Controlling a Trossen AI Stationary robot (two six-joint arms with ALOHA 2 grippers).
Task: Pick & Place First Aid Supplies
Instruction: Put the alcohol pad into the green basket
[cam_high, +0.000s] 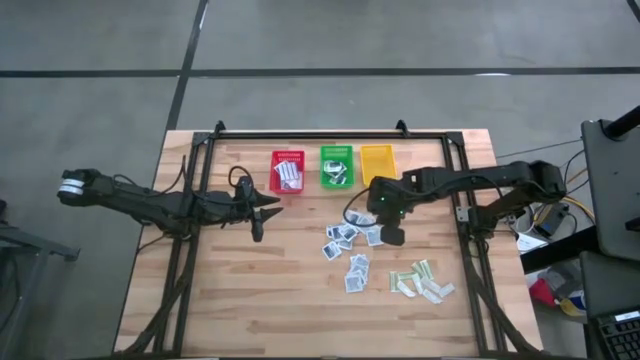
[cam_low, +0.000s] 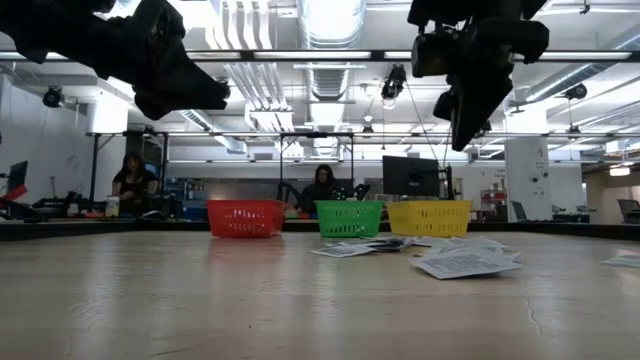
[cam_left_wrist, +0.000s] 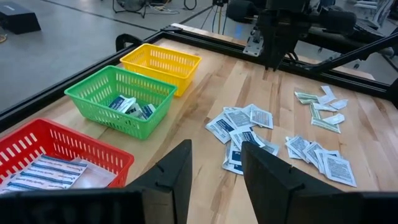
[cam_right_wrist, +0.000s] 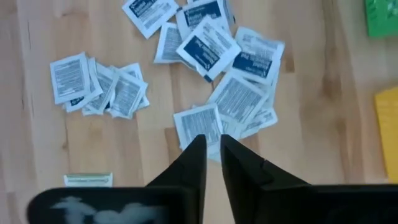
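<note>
Item: my right gripper (cam_right_wrist: 212, 155), fingers nearly together with a slim gap, empty, poised directly above the square packets (cam_right_wrist: 214, 68) scattered mid-table. Nearest packet (cam_right_wrist: 198, 126) lies just beyond my fingertips. Left gripper (cam_left_wrist: 214, 168) spread, idle, farther off.

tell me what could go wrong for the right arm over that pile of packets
The square packets overlap in a loose heap, so the right gripper, jaws barely parted above them, may pinch two at once or slide one aside. The flat packets lie flush on the table, so the fingertips might scrape the wood without catching an edge. The green basket stands close between the red basket and yellow basket, so a drop could land in the wrong one.
</note>
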